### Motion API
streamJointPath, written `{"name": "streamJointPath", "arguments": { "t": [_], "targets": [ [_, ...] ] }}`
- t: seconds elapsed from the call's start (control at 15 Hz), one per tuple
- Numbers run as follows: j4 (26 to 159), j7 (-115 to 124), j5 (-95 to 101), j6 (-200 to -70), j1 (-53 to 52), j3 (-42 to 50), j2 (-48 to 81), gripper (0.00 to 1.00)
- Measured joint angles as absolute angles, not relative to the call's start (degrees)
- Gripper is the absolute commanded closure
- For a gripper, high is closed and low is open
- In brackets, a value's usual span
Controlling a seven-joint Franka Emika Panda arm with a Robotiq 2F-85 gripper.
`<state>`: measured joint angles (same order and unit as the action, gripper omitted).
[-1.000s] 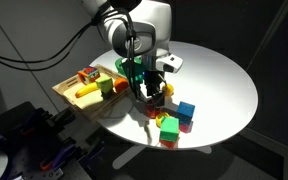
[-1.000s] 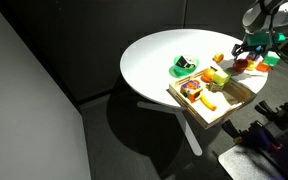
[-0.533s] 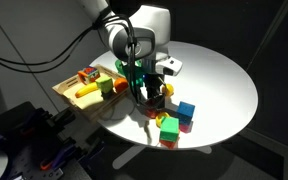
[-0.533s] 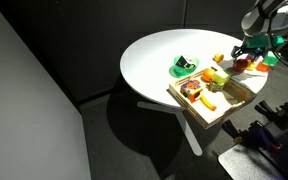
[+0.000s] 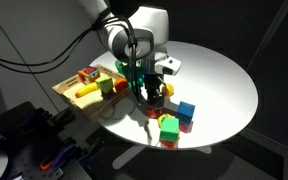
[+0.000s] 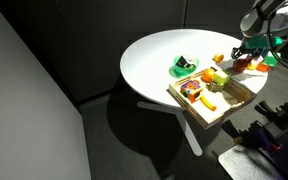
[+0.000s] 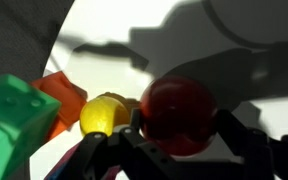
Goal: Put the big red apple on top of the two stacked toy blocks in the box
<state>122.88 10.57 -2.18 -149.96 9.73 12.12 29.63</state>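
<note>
The big red apple (image 7: 179,115) sits between my gripper's (image 7: 180,122) two black fingers, which touch it on both sides; it rests low on the white table. In an exterior view the gripper (image 5: 152,92) stands just beside the near end of the light wooden box (image 5: 68,88). The two stacked multicoloured blocks (image 5: 87,74) stand in the box's far part, apart from the gripper. Both also show in an exterior view: gripper (image 6: 246,58), box (image 6: 231,108).
A yellow ball (image 7: 102,115), an orange cube (image 7: 59,95) and a green block (image 7: 14,125) lie close beside the apple. A blue cube (image 5: 186,109) on a magenta one (image 5: 169,127) stands near the table's edge. A green-and-white dish (image 6: 186,66) sits further back.
</note>
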Motion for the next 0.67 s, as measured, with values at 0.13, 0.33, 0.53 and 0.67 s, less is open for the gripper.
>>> {"name": "streamJointPath", "arguments": {
  "t": [0.13, 0.33, 0.53, 0.67],
  "targets": [
    [123.6, 10.3, -1.4, -149.5, 9.4, 12.2, 28.3, 0.47],
    [125.2, 10.2, 0.4, -148.0, 8.6, 12.6, 25.4, 0.47],
    [126.5, 10.2, 2.4, -145.7, 7.6, 13.1, 22.3, 0.47],
    [127.2, 10.3, 3.9, -144.2, 6.9, 13.3, 20.3, 0.47]
  ]
}}
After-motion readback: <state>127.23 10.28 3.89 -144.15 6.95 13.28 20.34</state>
